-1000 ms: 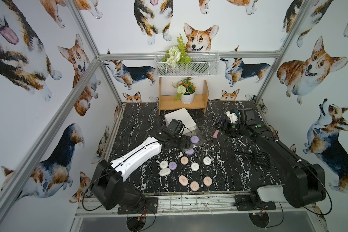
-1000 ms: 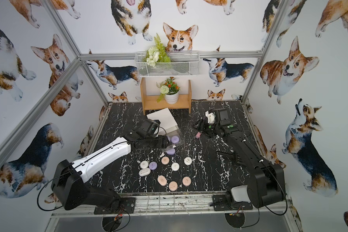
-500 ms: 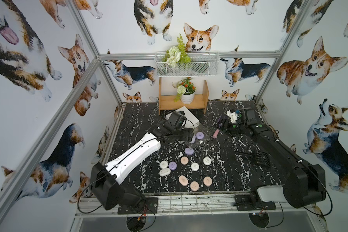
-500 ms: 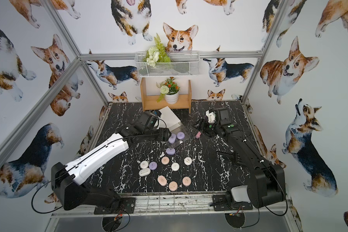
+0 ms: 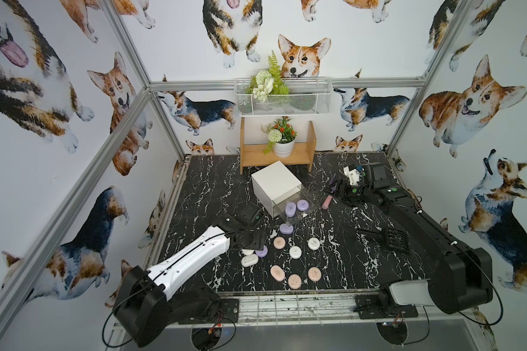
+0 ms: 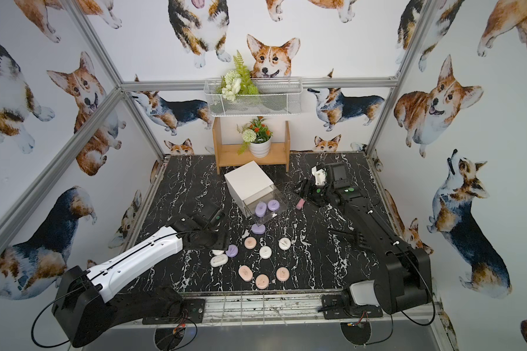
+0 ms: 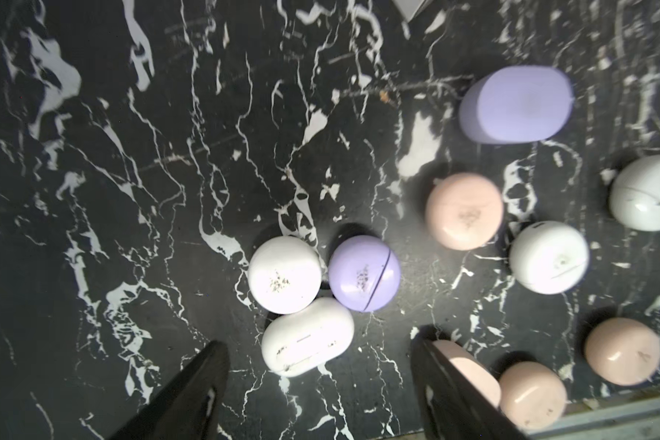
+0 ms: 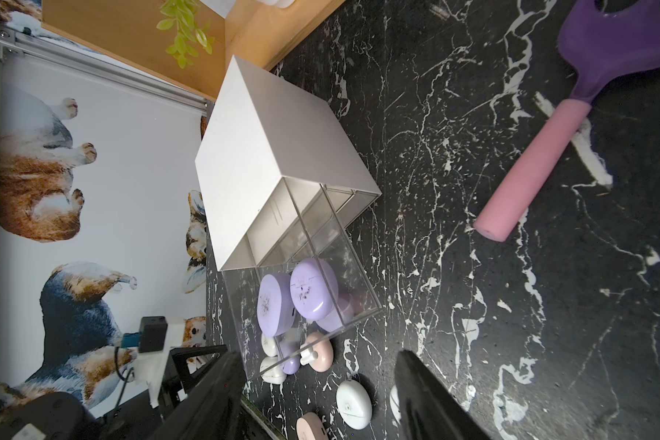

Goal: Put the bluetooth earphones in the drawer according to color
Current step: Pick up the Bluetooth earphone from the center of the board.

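The left gripper (image 7: pixel 319 344) points down at the black marble tabletop (image 7: pixel 130 190) with its jaws spread wide and nothing held. An oblong white case (image 7: pixel 307 337), one of the bluetooth earphones (image 5: pixel 295 252), lies in the gap between its fingers (image 7: pixel 202 384), touched by neither. Just ahead of it a round white case (image 7: pixel 284 274) and a lilac case (image 7: pixel 364 272) sit pressed together. How high the fingertips hang above them cannot be told. Out past one finger lie three pink cases (image 7: pixel 532 394), the nearest partly hidden behind that finger. Farther ahead are a fourth pink case (image 7: pixel 465 211), two more white cases (image 7: pixel 549 257) and a lone lilac case (image 7: pixel 515 104). The right gripper (image 8: pixel 315 354) is well apart from the left one, likewise spread and empty. Ahead of its fingertips stands the drawer (image 8: pixel 275 152), a white cube with one clear tray (image 8: pixel 241 304) pulled out toward the cases on the table. Two lilac tray cases (image 8: pixel 309 289) lie in it side by side, touching, and the lone lilac case rests on the table just at the tray's front edge. Beside the right gripper a toy fork (image 8: pixel 534 171) with a pink handle and purple head lies flat on the table, clear of both its fingers.
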